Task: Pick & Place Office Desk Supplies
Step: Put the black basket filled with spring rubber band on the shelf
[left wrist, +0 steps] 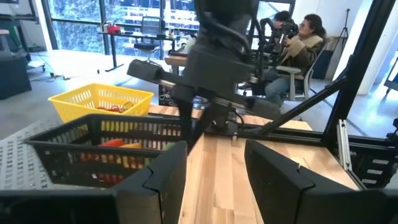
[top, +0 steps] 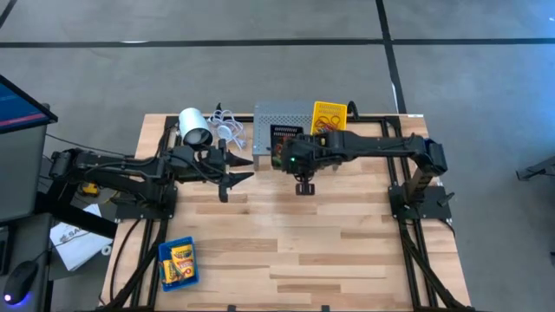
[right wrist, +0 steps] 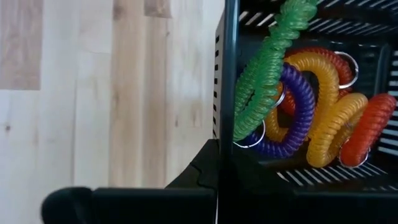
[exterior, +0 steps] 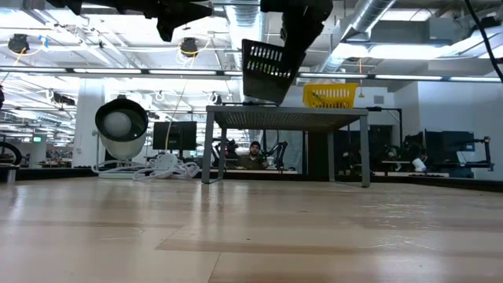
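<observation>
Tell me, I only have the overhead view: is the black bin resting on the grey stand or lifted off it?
Observer: Lifted. In the low view the black bin hangs tilted, above the level of the grey stand top.
Operator: What's gripping it, and is it loaded?
Observer: The right claw is shut on one wall of it.
Operator: And the load?
Observer: The right wrist view shows coiled bands inside: green, purple, orange and red.
</observation>
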Controlling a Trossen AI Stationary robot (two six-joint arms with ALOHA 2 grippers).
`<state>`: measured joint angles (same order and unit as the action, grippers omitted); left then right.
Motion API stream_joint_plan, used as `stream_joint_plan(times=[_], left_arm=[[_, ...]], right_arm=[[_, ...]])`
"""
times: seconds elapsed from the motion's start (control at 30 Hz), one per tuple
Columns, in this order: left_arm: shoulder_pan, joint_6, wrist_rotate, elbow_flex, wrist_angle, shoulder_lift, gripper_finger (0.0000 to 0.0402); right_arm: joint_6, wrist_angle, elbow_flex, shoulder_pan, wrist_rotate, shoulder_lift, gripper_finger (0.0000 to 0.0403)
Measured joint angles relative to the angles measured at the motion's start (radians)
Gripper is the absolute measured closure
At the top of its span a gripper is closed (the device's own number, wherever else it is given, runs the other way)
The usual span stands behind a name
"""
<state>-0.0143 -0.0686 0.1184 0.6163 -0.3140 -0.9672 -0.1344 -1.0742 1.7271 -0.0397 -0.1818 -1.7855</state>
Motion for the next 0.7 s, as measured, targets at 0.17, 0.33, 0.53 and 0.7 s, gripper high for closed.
stream_joint_plan(times=[0.17,0.33,0.53,0.7], left_arm=[[0.000,0.002,0.000,0.000,0.000,0.000,0.0243],[0.000,0.012,0.008,0.000,0.000,0.000,0.0243],[0.000,0.012,0.010,0.000,0.000,0.000,0.0243],[0.000,0.012,0.012,0.000,0.000,0.000,0.0243]], right_arm=[[-0.032,0.008,0.000,-0.049,0.001,-0.002,0.0403],[-0.064,0.031,0.000,-0.096,0.024,-0.002,0.0403],[-0.109,0.043,0.000,-0.147,0.059,-0.002,0.0403],[-0.131,0.056,0.000,-0.180,0.062,-0.002,0.0403]])
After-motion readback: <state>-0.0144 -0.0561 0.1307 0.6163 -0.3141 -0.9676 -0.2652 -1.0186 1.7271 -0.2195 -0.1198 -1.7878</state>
